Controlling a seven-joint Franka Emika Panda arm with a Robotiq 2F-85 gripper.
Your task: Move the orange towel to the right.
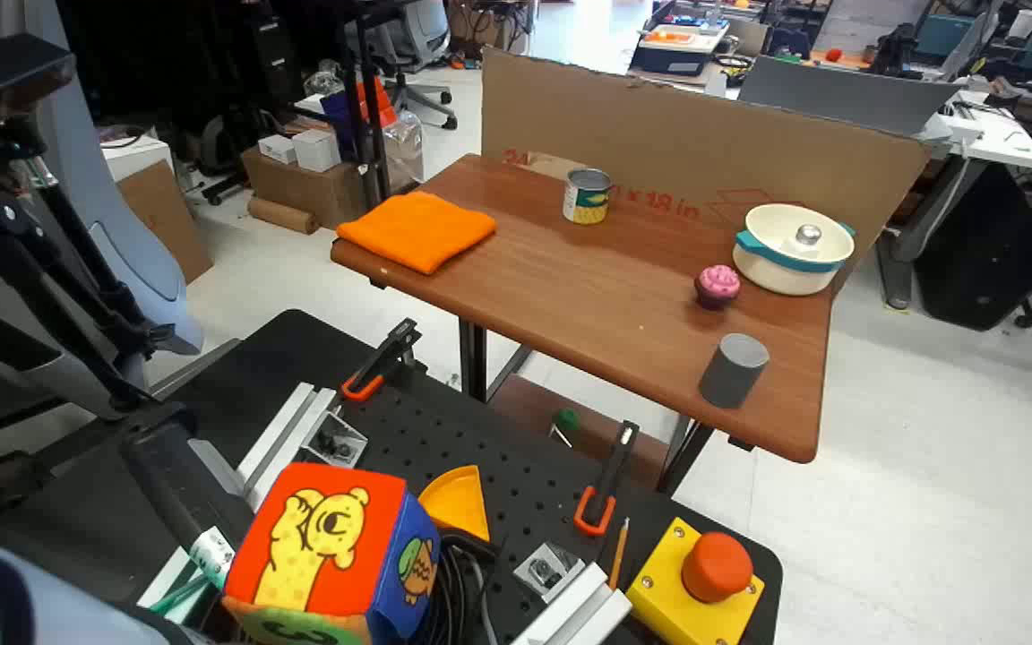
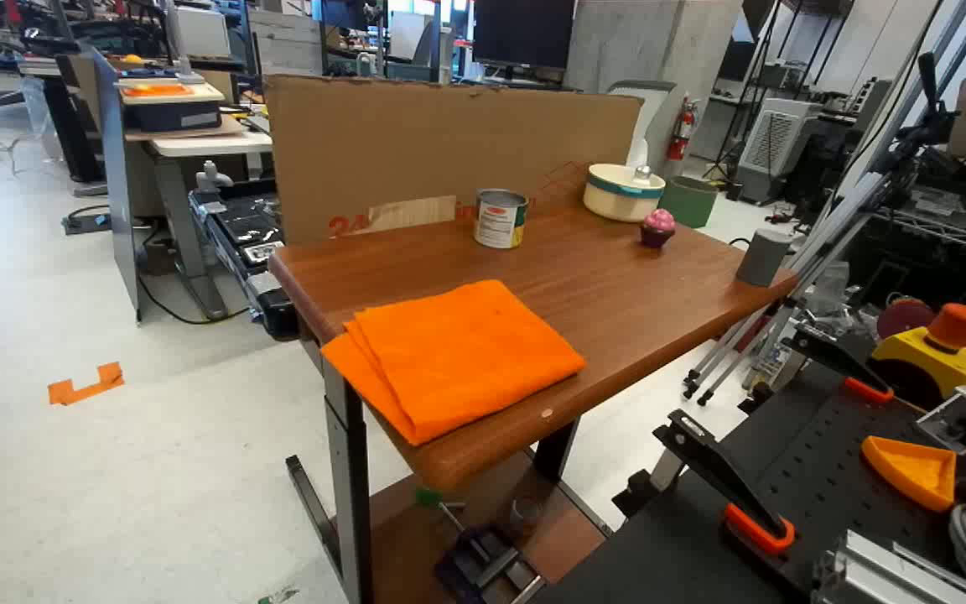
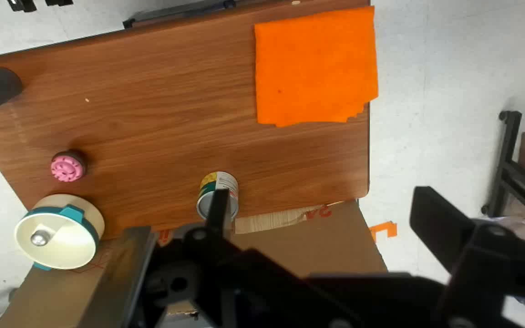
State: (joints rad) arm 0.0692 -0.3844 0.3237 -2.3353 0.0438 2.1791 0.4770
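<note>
Black pegboard (image 1: 516, 502) fills the foreground of an exterior view, carrying a picture cube (image 1: 328, 537) and a yellow box (image 1: 682, 614) with a red button (image 1: 718, 566). Nearest the lens in the wrist view, the gripper (image 3: 321, 196) stands wide, nothing between its fingers. Beyond the pegboard comes the wooden table (image 1: 570, 287), where the orange towel (image 2: 458, 361) lies folded flat at one end, an edge reaching just past the rim. That overhang looks risky: an outward nudge could send the cloth to the floor (image 2: 156, 486), and a pinch on the top layer alone would probably just unfold it. If right means toward the grey cylinder (image 1: 734, 370), a low carry with a trailing corner might topple that or bump the cupcake (image 1: 717, 287). Farther back stands the can (image 1: 587, 197), partly behind one finger in the wrist view; coming down before reaching the towel might strike it. Last, behind the can and the lidded pot (image 1: 789, 255), cardboard (image 1: 623, 125) lines the table's back; a wide swing could knock it over.
</note>
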